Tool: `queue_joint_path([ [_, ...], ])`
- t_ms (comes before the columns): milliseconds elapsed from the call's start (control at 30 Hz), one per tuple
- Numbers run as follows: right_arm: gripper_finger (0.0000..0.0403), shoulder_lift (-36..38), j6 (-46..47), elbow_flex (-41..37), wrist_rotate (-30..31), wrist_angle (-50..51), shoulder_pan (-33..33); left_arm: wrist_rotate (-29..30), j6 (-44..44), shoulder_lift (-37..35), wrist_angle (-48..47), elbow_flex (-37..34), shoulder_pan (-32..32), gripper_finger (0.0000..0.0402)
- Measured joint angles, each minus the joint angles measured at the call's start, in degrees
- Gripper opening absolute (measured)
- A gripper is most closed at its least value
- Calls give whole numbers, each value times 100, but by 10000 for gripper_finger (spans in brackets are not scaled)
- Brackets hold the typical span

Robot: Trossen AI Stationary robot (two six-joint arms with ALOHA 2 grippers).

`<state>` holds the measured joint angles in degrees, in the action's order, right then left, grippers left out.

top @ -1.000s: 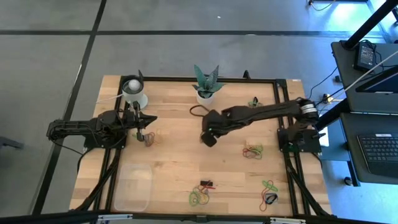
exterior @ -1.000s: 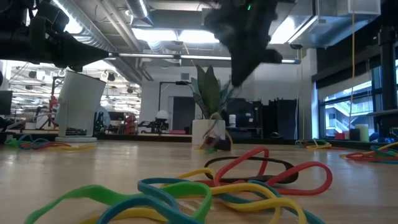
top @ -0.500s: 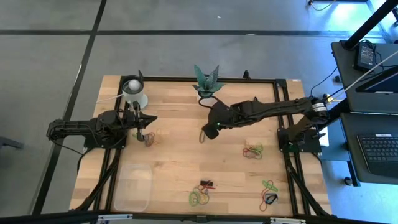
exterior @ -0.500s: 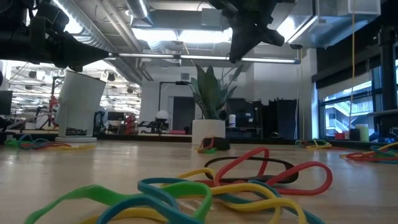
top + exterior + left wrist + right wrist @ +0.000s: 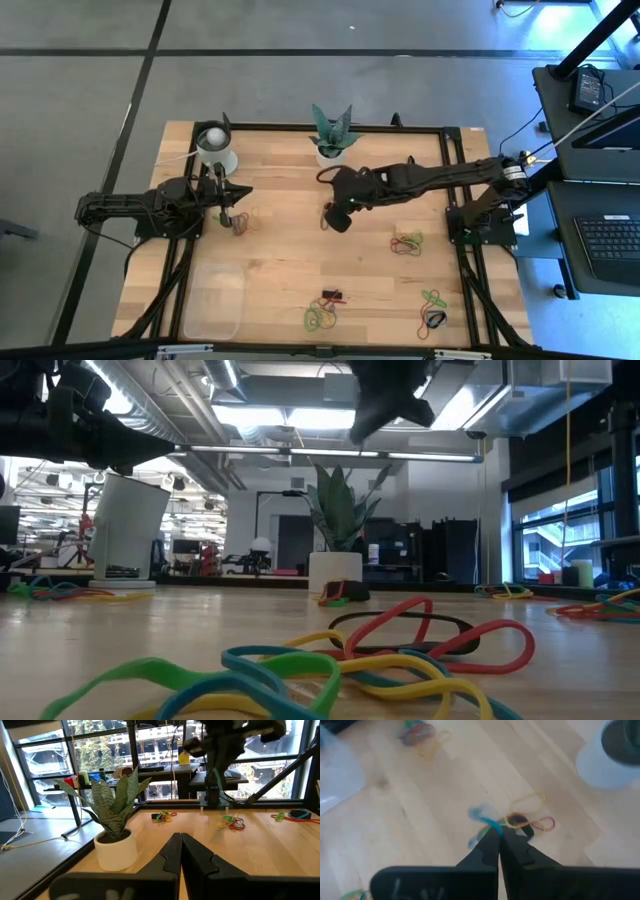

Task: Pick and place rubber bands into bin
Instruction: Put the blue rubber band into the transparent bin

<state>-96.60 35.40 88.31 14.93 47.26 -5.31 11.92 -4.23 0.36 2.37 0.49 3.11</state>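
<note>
Bands lay scattered in clusters across the counter (image 5: 280, 260), and the bin (image 5: 212, 298) near the left front corner looked unfilled. The right hand (image 5: 499, 836), clenched on a rubber band (image 5: 487, 824), hung mid-counter; the left hand (image 5: 180, 851) waited clenched by another cluster (image 5: 241, 222).

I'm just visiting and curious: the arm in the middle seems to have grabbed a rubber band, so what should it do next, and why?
Probably swing toward the bin. The right gripper is shut with a rubber band dangling from its tips, lifted over the table's middle, while the clear bin sits at the near left corner. The left gripper waits shut near the white cup.
</note>
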Motion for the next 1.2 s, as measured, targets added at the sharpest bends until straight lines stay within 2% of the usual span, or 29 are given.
queue_joint_path([
  [233,2,0,-1202,848,-2,18,-157,0,0,1,0,0,-2,4],
  [400,2,-206,-1798,1791,4,-5,-298,0,0,2,0,0,0,4],
  [567,1,-815,-2182,2989,1,1,-536,0,0,2,1,0,0,4],
  [767,0,-2047,-2169,4628,4,-17,-777,0,0,2,0,0,-1,4],
  [933,0,-2540,-1889,4336,-350,-1744,-920,-1,0,12,1,0,0,4],
  [1200,0,-3509,-1728,4323,-391,-3527,-1070,-1,0,17,4,0,0,4],
])
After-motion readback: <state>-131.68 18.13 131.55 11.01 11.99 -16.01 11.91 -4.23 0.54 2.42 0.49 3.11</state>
